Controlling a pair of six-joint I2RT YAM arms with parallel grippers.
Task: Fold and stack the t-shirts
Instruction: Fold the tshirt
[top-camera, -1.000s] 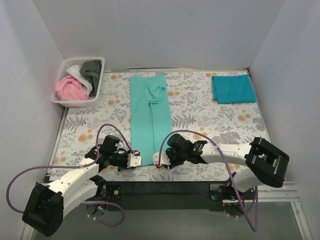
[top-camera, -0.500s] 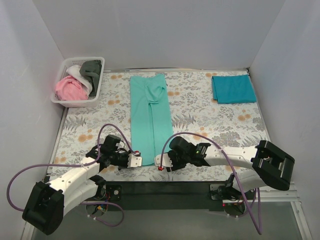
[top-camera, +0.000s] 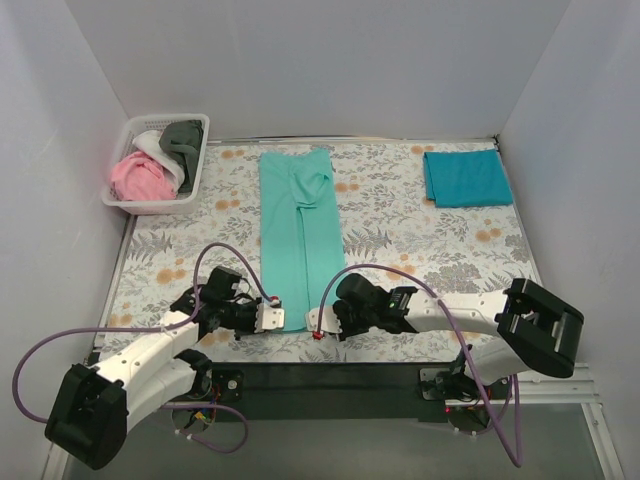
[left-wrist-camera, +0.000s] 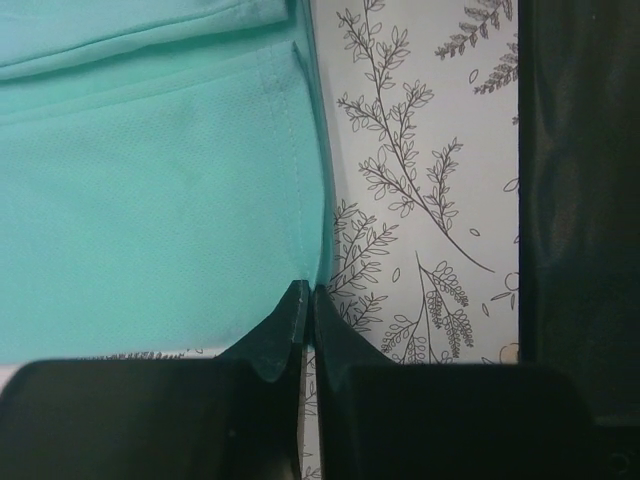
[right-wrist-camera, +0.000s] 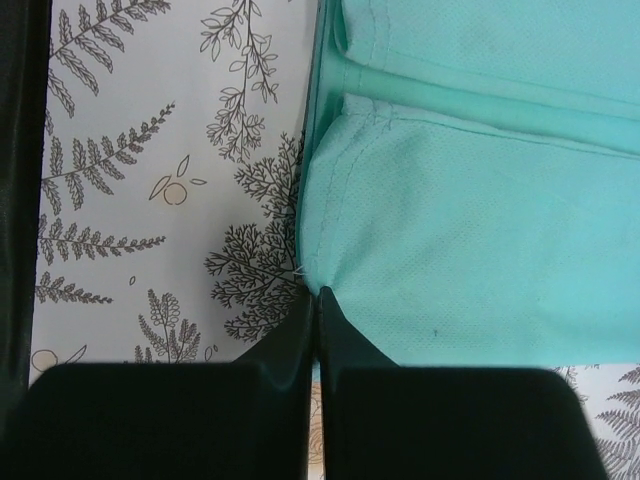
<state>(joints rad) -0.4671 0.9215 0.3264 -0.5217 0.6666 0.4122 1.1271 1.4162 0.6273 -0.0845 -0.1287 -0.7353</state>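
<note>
T-shirt (top-camera: 298, 230), mint, lies as a long strip mid-table on the floral cloth (top-camera: 420, 240). I have my left gripper (top-camera: 275, 318) pinched on its near left corner, and my right gripper (top-camera: 312, 322) pinched on its near right corner.

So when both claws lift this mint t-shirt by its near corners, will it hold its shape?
Probably not: the mint t-shirt is thin knit lying in soft folds, so the middle likely sags between the left claw and right claw. It looks light; corner pinches should hold. It may tug the floral cloth beneath.
</note>
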